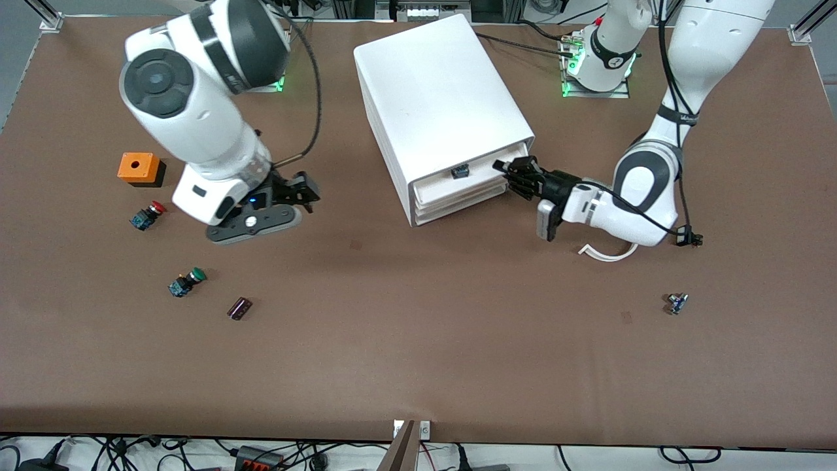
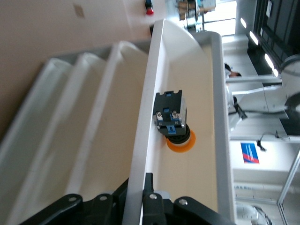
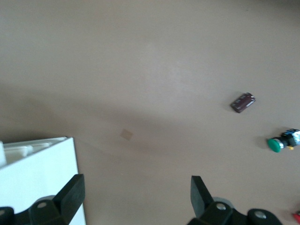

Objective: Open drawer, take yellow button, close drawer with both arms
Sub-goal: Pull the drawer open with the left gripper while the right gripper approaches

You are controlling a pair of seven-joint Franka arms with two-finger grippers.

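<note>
The left gripper (image 1: 509, 173) is pinched shut on the front wall of the drawer (image 1: 458, 186), which is slightly open with the button (image 2: 174, 123) lying inside. If that thin grip slips, the drawer may stall or the cabinet (image 1: 435, 98) may drag. The right gripper (image 1: 297, 193) moves wide open over bare table beside the cabinet.

Even overhead light, front view bright and sharp. Soft shadows on the brown worktop (image 1: 418, 340) under both arms and beside the cabinet (image 1: 439, 111). Mild glare on its white top. Left wrist view: windows blown out, near drawer (image 2: 185, 140) edge soft. Right wrist view slightly washed, low contrast.
</note>
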